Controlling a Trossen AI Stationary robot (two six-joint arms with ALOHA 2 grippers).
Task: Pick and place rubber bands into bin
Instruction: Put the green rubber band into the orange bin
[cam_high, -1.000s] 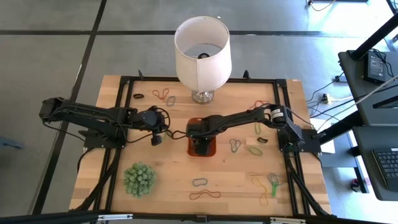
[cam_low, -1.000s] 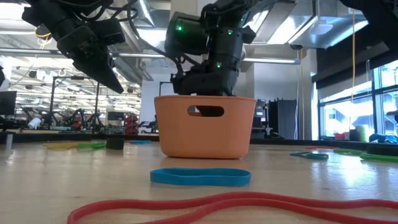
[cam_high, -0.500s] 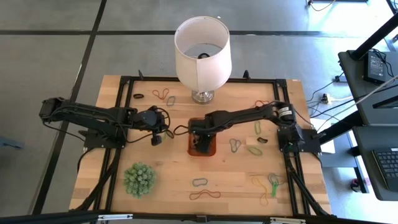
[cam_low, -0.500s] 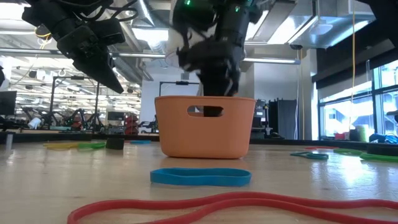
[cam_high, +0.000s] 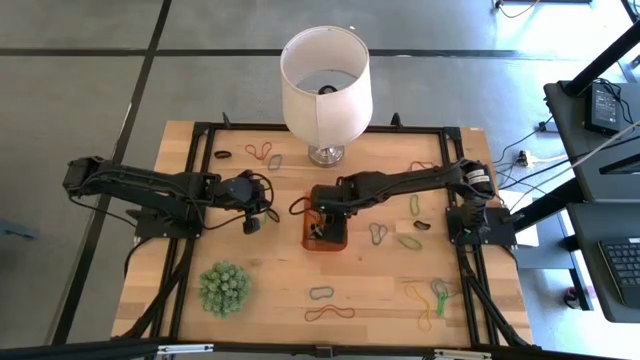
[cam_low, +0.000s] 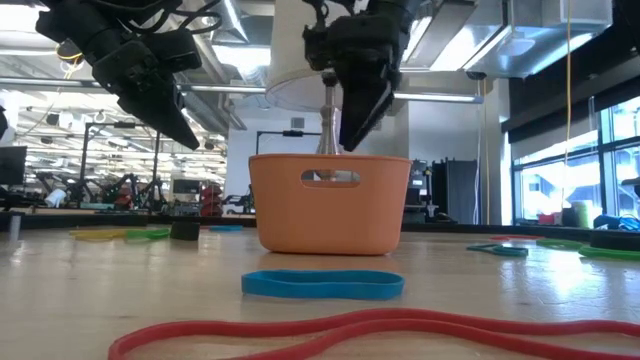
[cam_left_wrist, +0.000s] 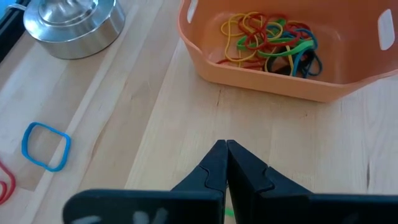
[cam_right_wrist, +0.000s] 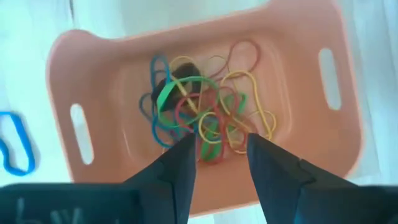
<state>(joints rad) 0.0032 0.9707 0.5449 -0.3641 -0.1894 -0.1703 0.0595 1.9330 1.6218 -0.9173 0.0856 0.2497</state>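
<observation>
The orange bin (cam_high: 336, 240) stands at the table's middle and holds a tangle of rubber bands (cam_right_wrist: 205, 118) in green, red, yellow and blue. My right gripper (cam_right_wrist: 219, 152) hangs open right above the bin (cam_low: 330, 215), fingers pointing down, touching nothing. My left gripper (cam_left_wrist: 225, 150) is shut and empty, hovering over a green rubber band to the left of the bin (cam_left_wrist: 280, 68). More rubber bands lie loose on the table, among them a blue one (cam_low: 322, 284) and a red one (cam_low: 380, 328) near the front.
A white lamp (cam_high: 322, 85) stands behind the bin, its metal base (cam_left_wrist: 74, 25) close by. A spiky green ball (cam_high: 223, 288) sits front left. Loose bands lie at the back left (cam_high: 260, 152), right of the bin (cam_high: 378, 233) and front right (cam_high: 430, 295).
My right gripper has risen out of the bin and now hangs above its rim, a little farther toward the table's far edge.
</observation>
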